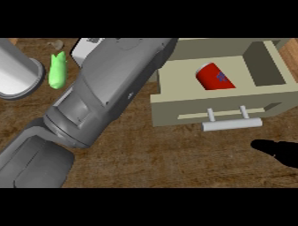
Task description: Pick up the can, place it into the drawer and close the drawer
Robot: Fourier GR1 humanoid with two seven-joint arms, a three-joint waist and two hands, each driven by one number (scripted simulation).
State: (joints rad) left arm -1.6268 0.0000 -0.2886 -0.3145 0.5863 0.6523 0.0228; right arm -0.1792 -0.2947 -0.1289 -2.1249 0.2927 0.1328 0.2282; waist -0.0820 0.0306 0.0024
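The red can with a blue mark lies on its side inside the open beige drawer. A white bar handle sticks out from the drawer's front panel. My right hand shows as a black shape at the lower right, below and right of the handle, with its fingers stretched towards the left and touching nothing. My left forearm crosses the view from the lower left up to the top middle, just left of the drawer. Its hand lies past the top of the view.
A large white cylinder lies at the far left, with a green object beside it. A white box-like thing is partly hidden behind the left forearm. Brown wooden counter shows in front of the drawer.
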